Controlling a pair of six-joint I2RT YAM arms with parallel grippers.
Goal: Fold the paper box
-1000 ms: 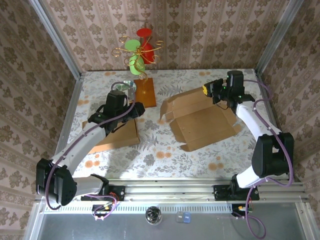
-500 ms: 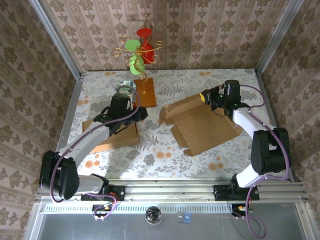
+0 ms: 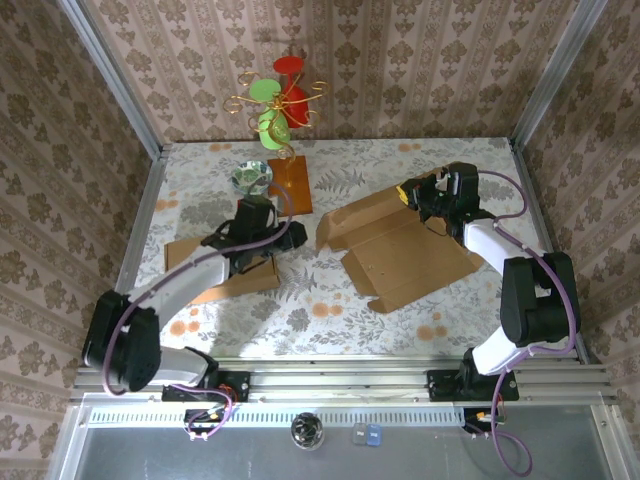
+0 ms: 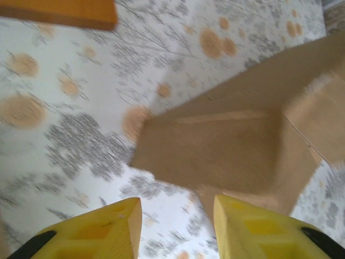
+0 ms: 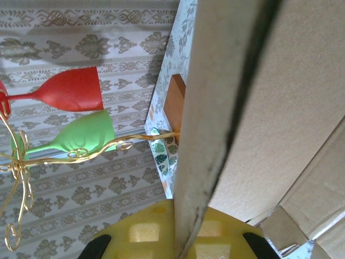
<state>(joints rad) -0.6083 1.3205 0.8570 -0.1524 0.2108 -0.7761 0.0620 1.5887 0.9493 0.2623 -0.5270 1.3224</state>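
Note:
The paper box is a brown cardboard blank lying partly unfolded at the centre right of the table, its left flaps raised. My right gripper is at the box's far edge, shut on an upright flap. In the right wrist view the flap's edge runs up from between the yellow pads. My left gripper hovers just left of the box, open. In the left wrist view its yellow fingers stand apart with nothing between them, and a box flap lies just ahead.
A second flat cardboard piece lies under my left arm. At the back stand a wire rack with red and green glasses on an orange base and a leaf-patterned bowl. Patterned walls enclose the table.
My left gripper has moved slightly right and down, towards the box's left flaps. My right gripper has come slightly nearer and leftward with the flap, shifting the box.

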